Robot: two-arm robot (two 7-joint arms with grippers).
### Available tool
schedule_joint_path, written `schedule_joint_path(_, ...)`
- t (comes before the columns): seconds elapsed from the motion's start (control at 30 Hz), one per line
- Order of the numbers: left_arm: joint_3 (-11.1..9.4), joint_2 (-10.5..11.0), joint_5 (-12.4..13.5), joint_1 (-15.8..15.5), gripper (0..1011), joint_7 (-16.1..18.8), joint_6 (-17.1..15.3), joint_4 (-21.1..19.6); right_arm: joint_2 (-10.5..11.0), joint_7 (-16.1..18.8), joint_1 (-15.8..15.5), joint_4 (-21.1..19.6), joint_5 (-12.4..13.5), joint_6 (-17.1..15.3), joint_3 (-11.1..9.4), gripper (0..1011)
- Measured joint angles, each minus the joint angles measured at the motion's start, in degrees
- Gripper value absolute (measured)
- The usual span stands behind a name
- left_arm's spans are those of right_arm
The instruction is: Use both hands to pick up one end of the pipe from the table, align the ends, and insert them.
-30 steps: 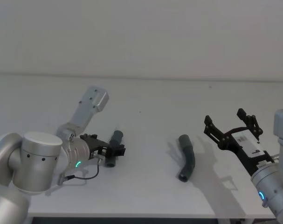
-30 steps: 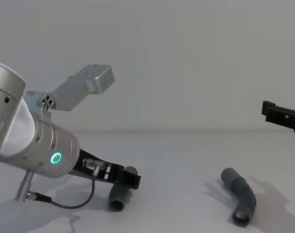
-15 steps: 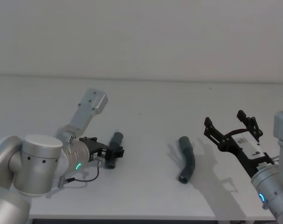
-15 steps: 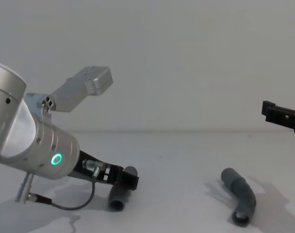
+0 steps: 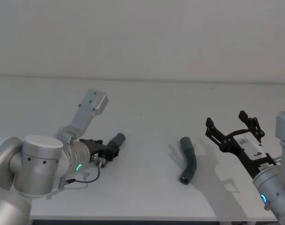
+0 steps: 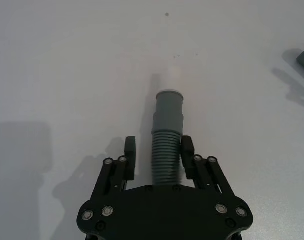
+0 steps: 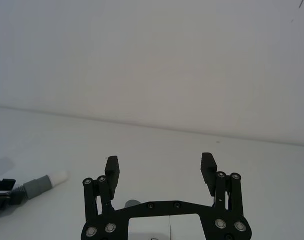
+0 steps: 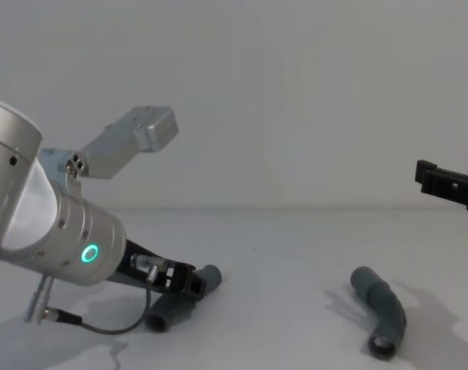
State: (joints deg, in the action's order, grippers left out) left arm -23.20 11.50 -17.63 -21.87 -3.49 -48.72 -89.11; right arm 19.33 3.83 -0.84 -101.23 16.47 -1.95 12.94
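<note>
One pipe piece (image 5: pixel 118 140) lies on the table (image 5: pixel 147 112) at the left, and my left gripper (image 5: pixel 110 151) is drawn in on its ribbed middle (image 6: pixel 165 152). Its smooth cuff (image 6: pixel 169 102) and white tip (image 6: pixel 173 80) stick out beyond the fingers (image 6: pixel 187 155). In the chest view this piece (image 8: pixel 183 297) lies slanted, low on the table. The second bent piece (image 5: pixel 188 160) lies free at centre right, also seen in the chest view (image 8: pixel 382 308). My right gripper (image 5: pixel 227 121) hangs open above the table to the right of it, fingers wide apart (image 7: pixel 160 161).
The left arm's silver body with its green ring light (image 8: pixel 88 251) and a loose black cable (image 8: pixel 102 324) lie low at the left. Bare table stretches between the two pieces. A white wall stands behind the table's far edge.
The left piece has swung round from lying across the left gripper to lying in line with it, as the fingers closed in. The right gripper and the second piece have stayed put.
</note>
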Motion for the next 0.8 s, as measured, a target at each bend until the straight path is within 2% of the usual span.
schedule_joint_path(0.07,0.0,0.0,0.0,0.0,485,0.0,0.0,0.0,0.0,0.0,0.0,0.0,0.0,0.0,0.0,1001)
schedule_joint_path(0.1,0.0,0.0,0.0,0.0,485,0.0,0.0,0.0,0.0,0.0,0.0,0.0,0.0,0.0,0.0,1001)
schedule_joint_path(0.17,0.0,0.0,0.0,0.0,386,0.0,0.0,0.0,0.0,0.0,0.0,0.0,0.0,0.0,0.0,1001)
schedule_joint_path(0.27,0.1,-0.1,0.0,0.0,307,0.0,0.0,0.0,0.0,0.0,0.0,0.0,0.0,0.0,0.0,1001)
schedule_joint_path(0.8,0.1,-0.1,0.0,0.1,301,0.0,-0.1,0.0,0.0,0.0,0.0,0.0,0.0,0.0,0.0,1001)
